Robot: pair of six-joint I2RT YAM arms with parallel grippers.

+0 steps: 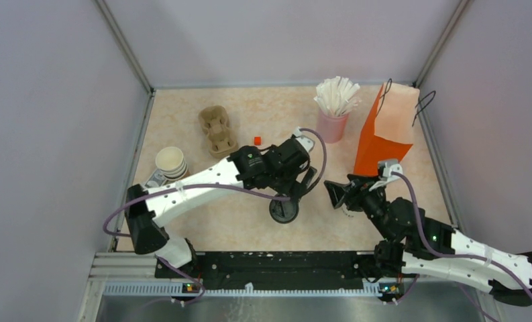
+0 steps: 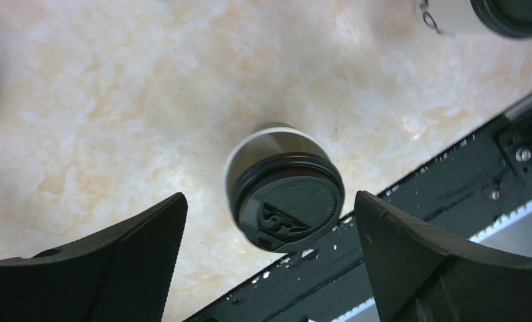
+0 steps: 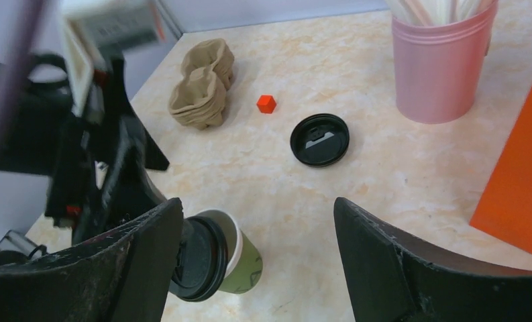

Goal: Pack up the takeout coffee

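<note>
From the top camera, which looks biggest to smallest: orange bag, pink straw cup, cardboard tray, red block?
1. orange bag
2. pink straw cup and cardboard tray: about alike
3. red block

The left end effector [image 2: 270, 201] hangs over the marbled worktop [image 2: 115, 100], its two black fingers [image 2: 135, 261] spread wide. The takeout coffee [image 2: 286, 208] sits between them, touching neither. Its black lid [image 2: 293, 215] faces the camera, with a crescent of cream rim showing beside it. A black rail [image 2: 451, 181] borders the worktop.
</note>
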